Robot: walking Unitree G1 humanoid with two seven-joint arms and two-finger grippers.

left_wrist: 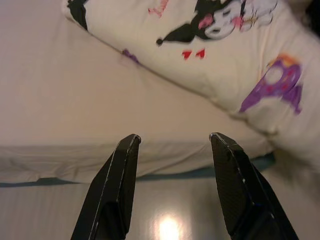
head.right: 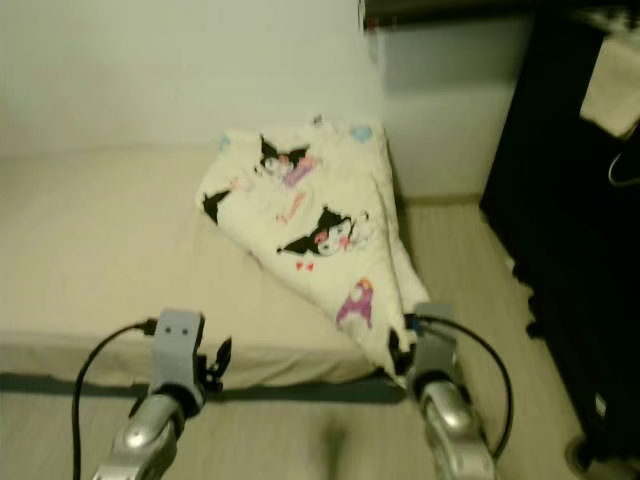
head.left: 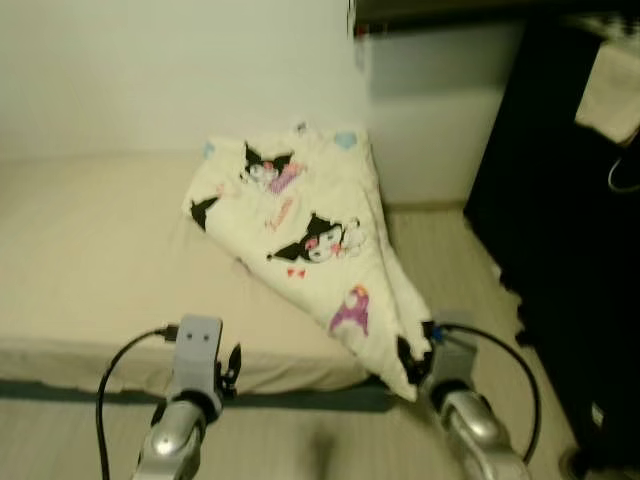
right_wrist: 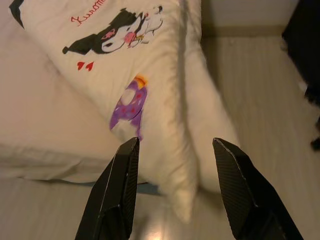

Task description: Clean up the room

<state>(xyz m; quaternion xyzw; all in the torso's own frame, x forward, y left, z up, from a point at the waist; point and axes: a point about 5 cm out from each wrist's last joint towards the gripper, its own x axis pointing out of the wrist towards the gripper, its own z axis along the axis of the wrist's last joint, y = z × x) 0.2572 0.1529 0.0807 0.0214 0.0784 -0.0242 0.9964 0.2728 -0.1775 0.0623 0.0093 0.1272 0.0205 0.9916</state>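
A cream quilt (head.left: 310, 240) printed with black and purple cartoon figures lies folded in a rough triangle on the right end of a low bed (head.left: 90, 250). Its narrow tip hangs over the bed's front right corner toward the floor. My left gripper (left_wrist: 172, 137) is open, held over the floor just before the bed's front edge, left of the quilt. My right gripper (right_wrist: 175, 142) is also open, with the quilt's hanging tip (right_wrist: 182, 200) straight ahead between its fingers and apart from them. Nothing is held.
The bed has a beige sheet and stands against a pale wall (head.left: 150, 70). A tall dark wardrobe (head.left: 570, 250) stands close on the right with a light cloth (head.left: 610, 90) hanging on it. A strip of wooden floor (head.left: 450, 250) runs between bed and wardrobe.
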